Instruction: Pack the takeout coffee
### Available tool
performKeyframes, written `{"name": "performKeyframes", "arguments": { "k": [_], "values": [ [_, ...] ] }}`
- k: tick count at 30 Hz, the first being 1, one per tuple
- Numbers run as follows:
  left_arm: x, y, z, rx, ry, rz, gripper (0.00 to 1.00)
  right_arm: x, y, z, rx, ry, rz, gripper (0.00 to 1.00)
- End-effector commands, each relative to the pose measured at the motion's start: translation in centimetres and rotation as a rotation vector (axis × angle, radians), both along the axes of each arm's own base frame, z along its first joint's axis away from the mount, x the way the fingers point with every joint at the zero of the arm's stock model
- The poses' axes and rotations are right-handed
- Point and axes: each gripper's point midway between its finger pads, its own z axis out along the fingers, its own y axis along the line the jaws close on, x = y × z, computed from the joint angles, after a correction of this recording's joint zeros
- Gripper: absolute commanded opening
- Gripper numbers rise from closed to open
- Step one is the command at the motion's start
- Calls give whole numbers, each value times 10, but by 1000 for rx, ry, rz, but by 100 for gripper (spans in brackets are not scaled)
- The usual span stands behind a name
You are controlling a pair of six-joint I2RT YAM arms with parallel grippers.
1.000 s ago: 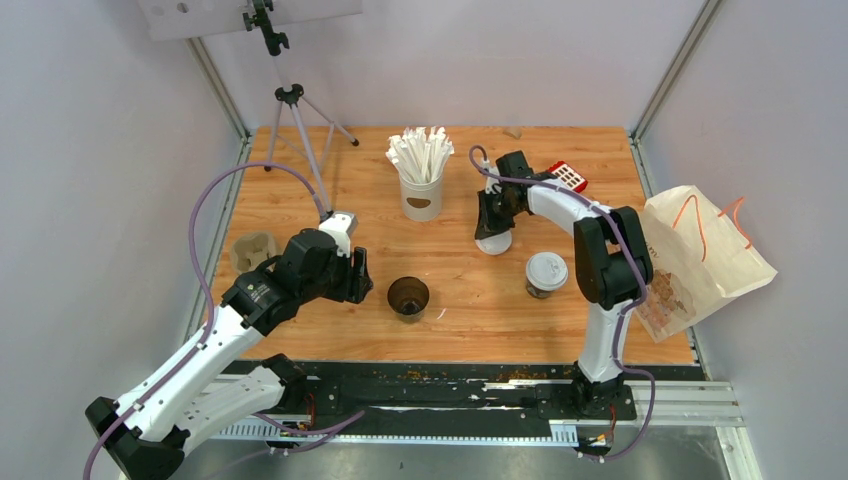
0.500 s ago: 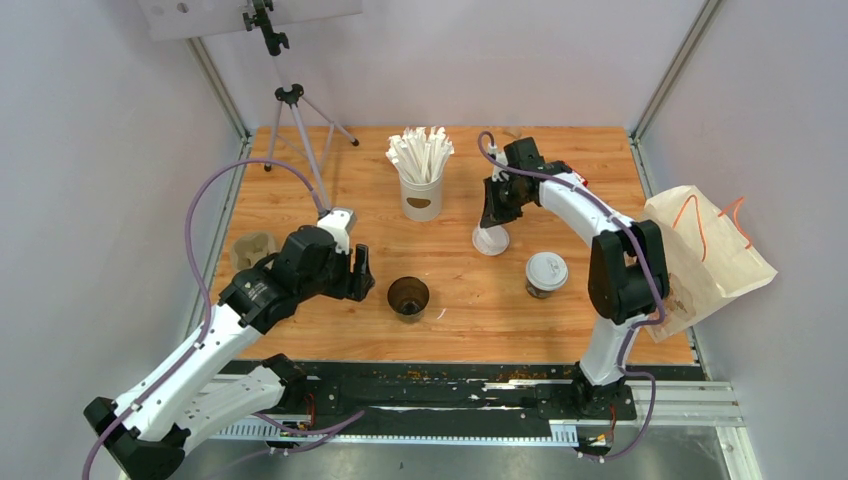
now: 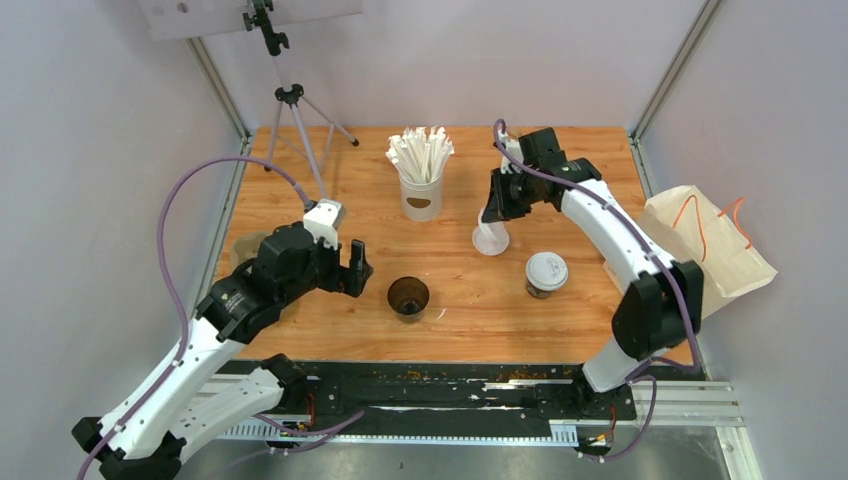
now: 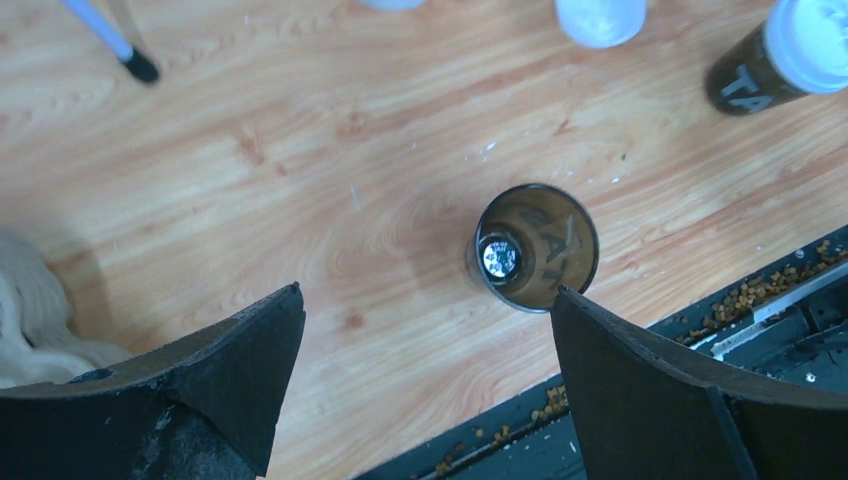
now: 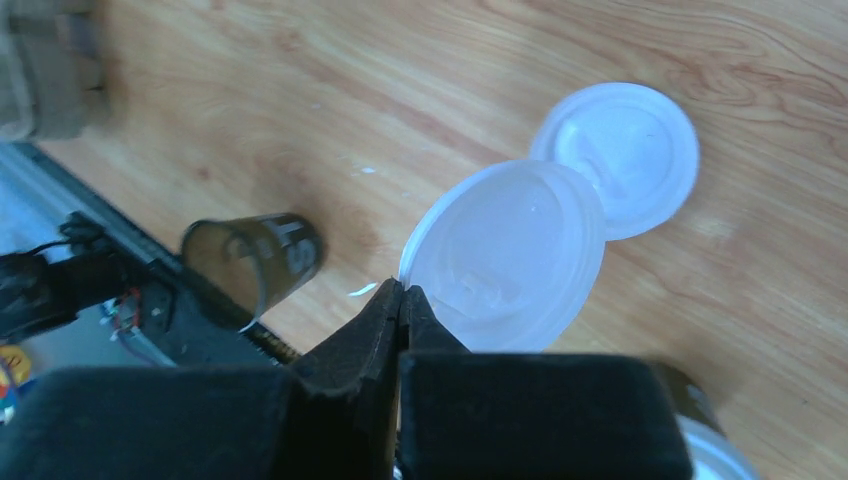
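Note:
An open dark brown cup (image 3: 408, 296) stands without a lid near the table's front; the left wrist view shows it (image 4: 535, 247) just beyond my right fingertip. My left gripper (image 3: 355, 268) (image 4: 427, 292) is open and empty, just left of that cup. A second brown cup with a white lid (image 3: 546, 273) stands to the right. My right gripper (image 3: 495, 213) (image 5: 402, 287) is shut on the rim of a white lid (image 5: 505, 255), held tilted above the table. Another white lid (image 5: 615, 155) lies flat beneath it.
A white cup of paper-wrapped sticks (image 3: 422, 175) stands at the back centre. A beige pulp carrier (image 3: 250, 247) sits at the left edge, partly behind my left arm. A paper bag (image 3: 700, 255) lies off the right edge. A tripod (image 3: 290, 110) stands at the back left.
My left gripper has opened wide and risen a little, still left of the open cup. My right arm has lifted the lid off the table and shifted slightly back.

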Motion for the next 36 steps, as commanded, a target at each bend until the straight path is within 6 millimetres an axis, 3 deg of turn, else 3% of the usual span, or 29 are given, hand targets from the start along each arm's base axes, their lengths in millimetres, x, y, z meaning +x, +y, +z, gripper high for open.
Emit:
{"name": "performKeyframes", "arguments": {
  "k": [1, 6, 10, 15, 20, 36],
  "values": [
    [4, -14, 46, -53, -229, -146, 100, -49, 30, 67, 204, -50, 92, 0],
    [-36, -58, 69, -147, -508, -589, 98, -100, 72, 112, 359, -86, 182, 0],
    [-52, -59, 101, -199, -861, -673, 100, -142, 111, 142, 523, -70, 269, 0],
    [-61, -67, 95, -150, -956, -785, 100, -174, 142, 164, 674, -38, 330, 0],
    [-64, -76, 85, -136, -939, -859, 100, -182, 152, 175, 703, -56, 328, 0],
    [-35, -79, 72, -103, -924, -763, 100, -186, 171, 184, 773, 1, 310, 0]
  ]
}}
